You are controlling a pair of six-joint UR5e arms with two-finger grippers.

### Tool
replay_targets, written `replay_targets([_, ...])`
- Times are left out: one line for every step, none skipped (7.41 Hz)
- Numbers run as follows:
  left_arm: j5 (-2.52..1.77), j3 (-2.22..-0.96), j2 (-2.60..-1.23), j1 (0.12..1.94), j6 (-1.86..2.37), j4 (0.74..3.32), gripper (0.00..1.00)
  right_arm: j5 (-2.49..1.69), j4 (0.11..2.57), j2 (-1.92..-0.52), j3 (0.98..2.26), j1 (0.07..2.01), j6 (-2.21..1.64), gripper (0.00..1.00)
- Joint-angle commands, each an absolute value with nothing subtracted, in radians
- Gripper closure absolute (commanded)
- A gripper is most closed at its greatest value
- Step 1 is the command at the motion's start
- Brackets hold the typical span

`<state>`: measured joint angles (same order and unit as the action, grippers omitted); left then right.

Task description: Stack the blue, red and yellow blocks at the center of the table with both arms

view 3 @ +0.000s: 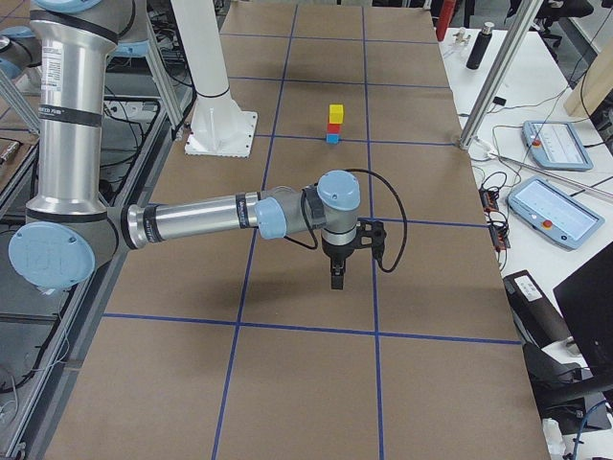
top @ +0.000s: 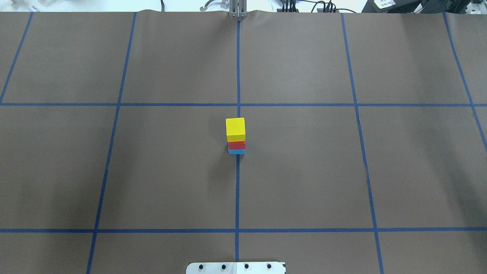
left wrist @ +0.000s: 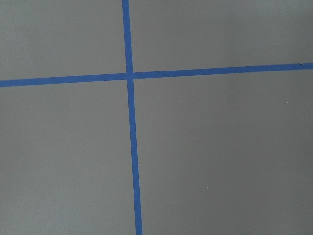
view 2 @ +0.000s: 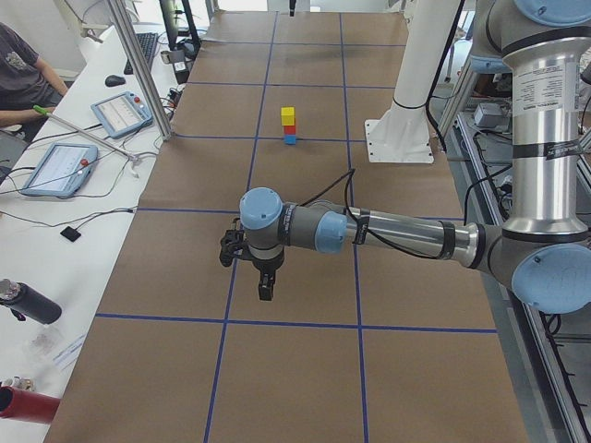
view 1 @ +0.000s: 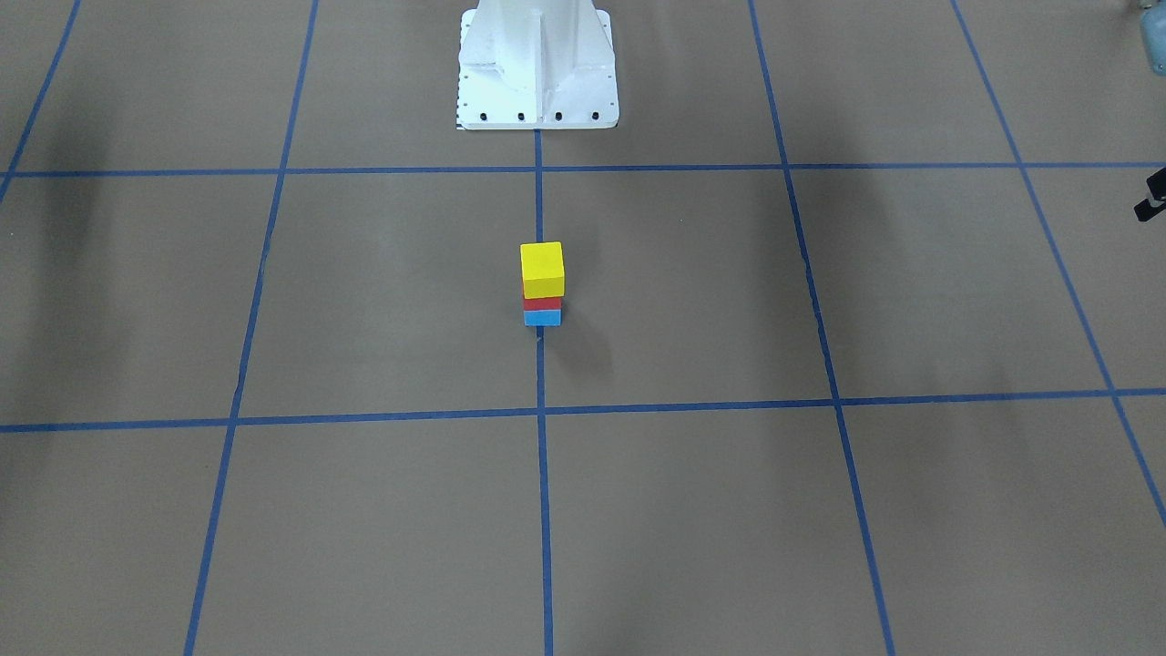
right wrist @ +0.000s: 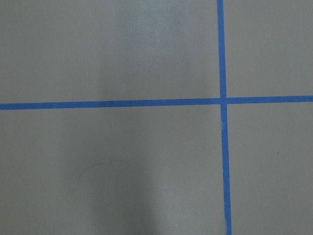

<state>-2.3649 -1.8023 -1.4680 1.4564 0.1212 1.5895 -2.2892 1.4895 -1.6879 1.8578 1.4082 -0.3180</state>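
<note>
The step in hand is judged to be the last one: the stack is built and no block is left loose on the table.

In the overhead view, working outward from the robot base plate, the stack is found on the centre tape line, in the middle row of the grid. The blue block is seated on the paper, the red block is carried on it, and the yellow block is set on top. The faces are seen roughly flush, and no lean is noted.

No further pick is called for. It is judged that any next move need only be routed well apart from the stack, so that it is not knocked.

The left gripper is shown only in the exterior left view, near the camera, pointed down above the paper, with the stack far beyond it. The right gripper is shown likewise in the exterior right view. Nothing is seen held or touched by either. Whether the jaws stand apart or together cannot be told from these views. Only paper and tape crossings are recorded by the wrist cameras.
</note>
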Motion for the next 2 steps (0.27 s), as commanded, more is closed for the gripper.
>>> replay_targets([-2.362, -1.807, -1.468, 1.456, 0.123, 1.591, 0.0, -2.286, 1.496, -1.687, 1.856, 1.407, -0.305, 0.0])
replay_targets([-2.359, -1.807, -1.468, 1.456, 0.121, 1.591, 0.0, -2.284, 1.496, -1.686, 1.855, 1.407, -0.305, 0.0])
